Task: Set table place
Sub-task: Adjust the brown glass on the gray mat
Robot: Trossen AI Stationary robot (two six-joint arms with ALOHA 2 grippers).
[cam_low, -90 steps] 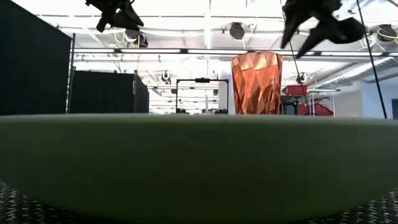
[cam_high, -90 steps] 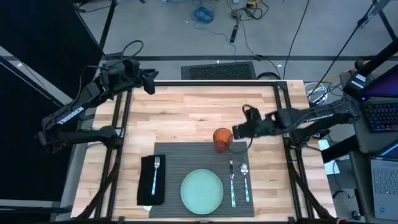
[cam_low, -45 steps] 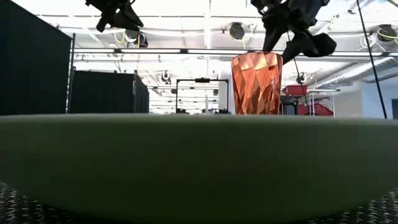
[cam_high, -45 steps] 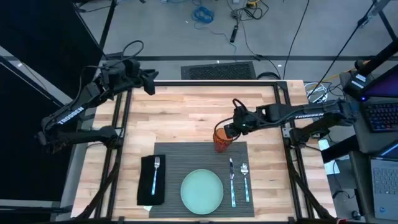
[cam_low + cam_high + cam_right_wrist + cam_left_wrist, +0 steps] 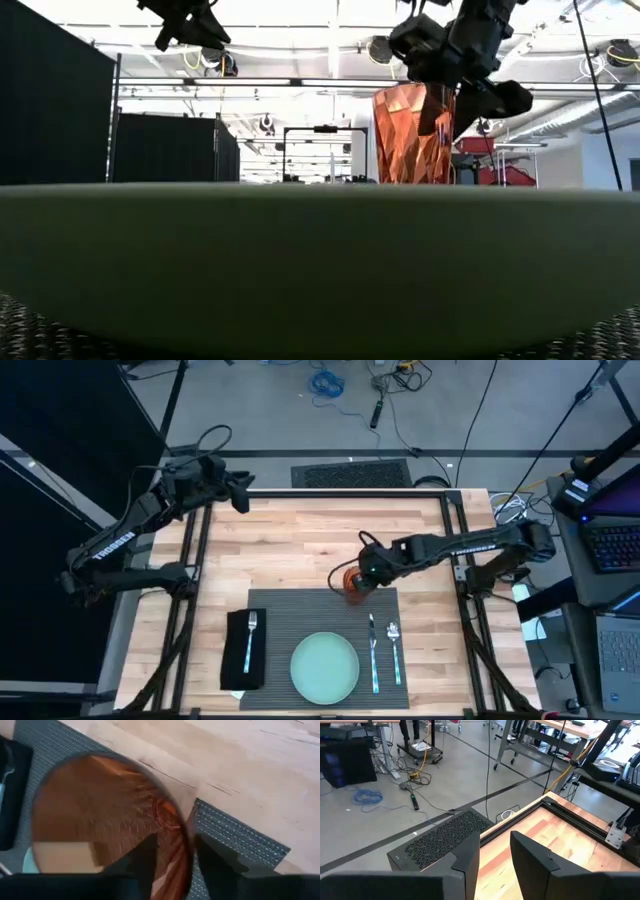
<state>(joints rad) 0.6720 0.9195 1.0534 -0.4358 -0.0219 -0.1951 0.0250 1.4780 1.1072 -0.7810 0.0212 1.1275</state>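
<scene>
Right tool (image 5: pixel 352 573) moved leftward onto orange faceted cup (image 5: pixel 356 586) since earlier frame; one finger inside the rim, one outside, not visibly clamped. Left tool (image 5: pixel 243 491) parked at bench's far left corner, fingers apart, empty. Ribbed grey placemat (image 5: pixel 320 614) lies flat at near centre of bench (image 5: pixel 320 545), carrying black napkin (image 5: pixel 244 660) with fork (image 5: pixel 251 635), green plate (image 5: pixel 324 667), knife (image 5: pixel 373 653), spoon (image 5: pixel 394 651). Placemat likely light, limp, grippy; best pinched at free edge or corner.

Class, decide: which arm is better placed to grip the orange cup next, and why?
Right. Its claw straddles the orange cup's rim at the placemat's far edge; the left claw waits at the table's far-left corner.
</scene>
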